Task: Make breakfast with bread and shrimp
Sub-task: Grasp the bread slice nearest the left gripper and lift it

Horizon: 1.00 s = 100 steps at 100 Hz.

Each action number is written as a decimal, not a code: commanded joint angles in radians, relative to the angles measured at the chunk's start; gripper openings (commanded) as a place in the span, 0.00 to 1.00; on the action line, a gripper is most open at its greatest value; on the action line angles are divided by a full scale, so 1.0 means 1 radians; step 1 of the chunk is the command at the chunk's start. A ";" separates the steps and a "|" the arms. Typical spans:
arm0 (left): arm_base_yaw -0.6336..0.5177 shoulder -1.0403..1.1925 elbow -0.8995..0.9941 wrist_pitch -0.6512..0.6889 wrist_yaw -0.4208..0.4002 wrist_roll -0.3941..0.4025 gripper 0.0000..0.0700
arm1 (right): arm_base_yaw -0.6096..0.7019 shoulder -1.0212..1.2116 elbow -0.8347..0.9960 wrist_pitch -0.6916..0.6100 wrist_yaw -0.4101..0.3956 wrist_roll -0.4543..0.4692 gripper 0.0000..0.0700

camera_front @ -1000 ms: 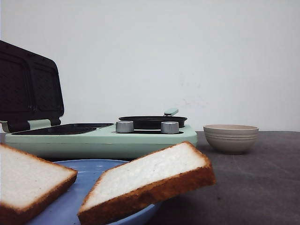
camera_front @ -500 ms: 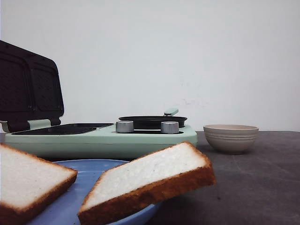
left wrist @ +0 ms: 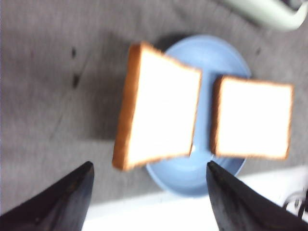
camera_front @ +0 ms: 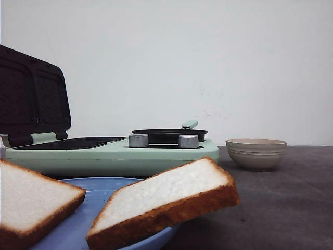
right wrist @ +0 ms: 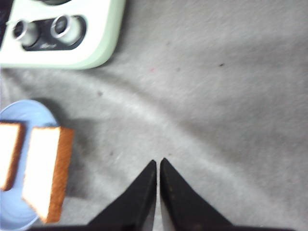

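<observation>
Two square slices of white bread with brown crust lie on a blue plate (camera_front: 93,195). One bread slice (camera_front: 166,200) hangs over the plate's right rim; the other bread slice (camera_front: 28,200) is at the left. Both show in the left wrist view, as one slice (left wrist: 161,118) and the other slice (left wrist: 252,118) on the plate (left wrist: 192,175), and in the right wrist view (right wrist: 45,168). My left gripper (left wrist: 149,166) is open and empty above the plate. My right gripper (right wrist: 158,161) is shut and empty over bare grey table. No shrimp is in view.
A mint-green breakfast maker (camera_front: 112,151) with an open dark lid (camera_front: 31,96), two silver knobs (camera_front: 138,140) and a small black pan (camera_front: 169,134) stands behind the plate. A beige ribbed bowl (camera_front: 256,152) sits at the right; its inside is hidden.
</observation>
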 commanded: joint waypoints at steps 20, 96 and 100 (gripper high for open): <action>-0.053 0.130 0.009 -0.011 0.000 0.079 0.57 | 0.003 0.006 0.014 0.003 -0.044 0.000 0.02; -0.217 0.500 0.009 0.191 -0.054 0.098 0.57 | 0.003 0.006 0.014 0.006 -0.055 -0.001 0.02; -0.226 0.510 0.009 0.198 -0.054 0.098 0.56 | 0.003 0.006 0.014 0.006 -0.054 -0.001 0.02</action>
